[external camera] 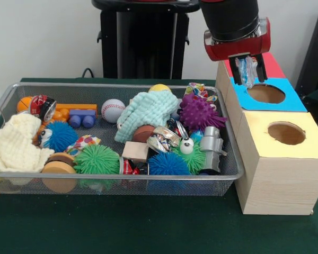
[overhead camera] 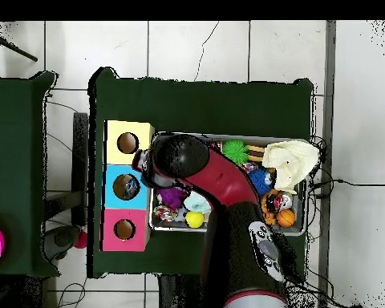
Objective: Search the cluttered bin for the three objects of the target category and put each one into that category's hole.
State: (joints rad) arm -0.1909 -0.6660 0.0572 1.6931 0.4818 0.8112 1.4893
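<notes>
Bright, even indoor light, soft shadows; distant detail perhaps slightly blurred.

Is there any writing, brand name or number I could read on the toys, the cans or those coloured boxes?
No text can be read anywhere.
Crushed cans: printed patterns show, but too blurred to read as words.
Boxes, yellow, blue, red: plain tops with holes, no labels.
Baseball: only stitching, no lettering seen.
Gripper: no markings legible; it holds a crinkly item too blurred to read.
</notes>
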